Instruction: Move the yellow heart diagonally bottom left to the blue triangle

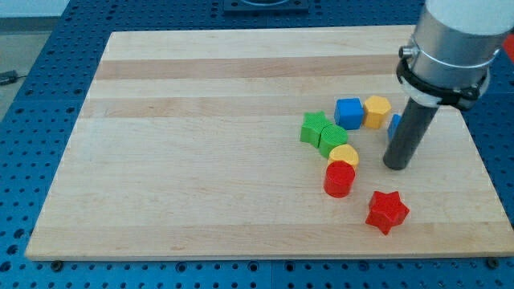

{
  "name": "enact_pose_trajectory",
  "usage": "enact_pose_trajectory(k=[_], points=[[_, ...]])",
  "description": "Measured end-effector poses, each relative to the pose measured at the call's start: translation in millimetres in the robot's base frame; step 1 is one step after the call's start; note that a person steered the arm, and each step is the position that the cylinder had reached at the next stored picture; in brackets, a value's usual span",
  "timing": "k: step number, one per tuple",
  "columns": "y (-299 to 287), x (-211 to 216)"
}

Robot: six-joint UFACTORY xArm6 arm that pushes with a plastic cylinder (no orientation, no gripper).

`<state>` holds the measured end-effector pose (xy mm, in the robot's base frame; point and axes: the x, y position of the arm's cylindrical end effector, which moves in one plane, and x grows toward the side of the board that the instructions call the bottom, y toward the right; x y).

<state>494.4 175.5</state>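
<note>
You see my tip [396, 166] on wooden board [201, 144], right of cluster; no claw on this rod, nothing pinched. Yellow heart block [344, 154] sits left of tip, apart, touching red cylinder block [339, 179] nearer you and green blocks [324, 134] further left. Blue triangle block [393, 125] mostly hidden behind rod. Blue cube [349, 112] and yellow hexagon block [377, 111] far side. Red star block [387, 211] near edge.

heart [344, 154] touching cylinder [339, 178] below, my tip [396, 165] to its right
</note>
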Motion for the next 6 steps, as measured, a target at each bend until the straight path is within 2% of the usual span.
enact_pose_trajectory(k=[1,5,6], points=[[0.0,-22.9],[7.0,-31.7],[7.3,-4.4]])
